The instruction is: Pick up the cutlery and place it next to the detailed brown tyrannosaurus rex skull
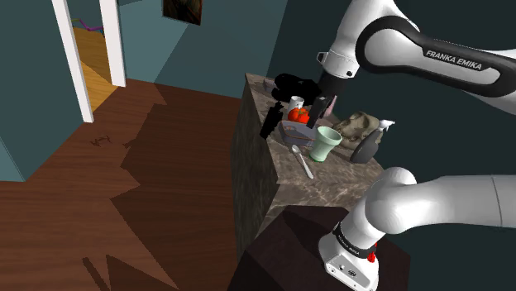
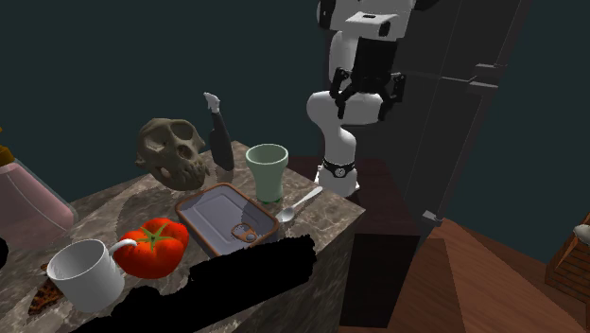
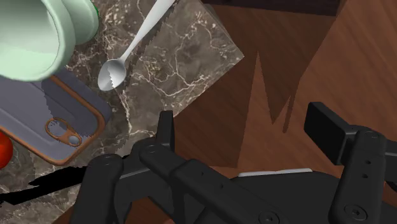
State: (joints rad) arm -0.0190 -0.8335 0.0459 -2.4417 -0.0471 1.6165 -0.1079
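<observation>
Shoulder view: spoon (image 1: pixel 302 161) lies flat on the counter (image 1: pixel 265 95), at 8 o'clock of the cup (image 1: pixel 325 142) and near the counter's front edge. Skull (image 1: pixel 355 126) is at 2 o'clock of the cup. The jaws hang above the counter's edge.

Second exterior view: spoon (image 2: pixel 301 203) at 4 o'clock of the cup (image 2: pixel 267 170), skull (image 2: pixel 173 151) at 10 o'clock of it, bottle (image 2: pixel 219 132) between the two. The jaws are high, at 1 o'clock of the spoon, well apart from it.

Wrist view: jaws wide, nothing between them. Spoon (image 3: pixel 130 51) lies just beside the cup (image 3: pixel 38 38), bowl end nearest the tin (image 3: pixel 44 118). Bare floor (image 3: pixel 267 70) shows between the fingers (image 3: pixel 165 130).

Risks, as judged:
- The spoon is thin and flat, so the fingers may scrape the counter or slip off it.
- It lies close to the edge, so a nudge could send it to the floor.
- The cup stands between spoon and skull, so a low carry could topple it or the bottle.
</observation>
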